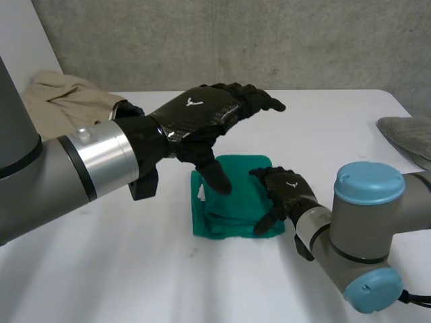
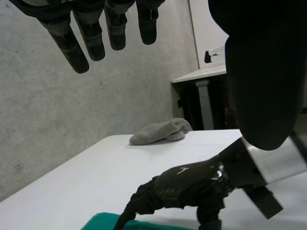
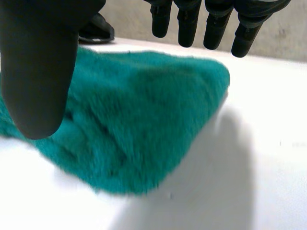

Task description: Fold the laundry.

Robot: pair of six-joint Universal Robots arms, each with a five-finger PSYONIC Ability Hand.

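A teal towel (image 1: 232, 202) lies folded into a small thick square in the middle of the white table (image 1: 323, 128). My left hand (image 1: 202, 111) hovers above it, open, with straight fingers pointing to the back right and the thumb pointing down over the towel's left part. My right hand (image 1: 286, 192) is at the towel's right edge, open, with relaxed fingers reaching down to the cloth. In the right wrist view the towel (image 3: 134, 124) lies under the spread fingers (image 3: 187, 24) and thumb. The left wrist view shows my right hand (image 2: 187, 184) by the towel (image 2: 103, 221).
A beige garment (image 1: 64, 97) lies bunched at the table's back left. A grey cloth (image 1: 407, 134) rests at the right edge, also in the left wrist view as a grey cloth (image 2: 160, 132). A concrete wall stands behind the table.
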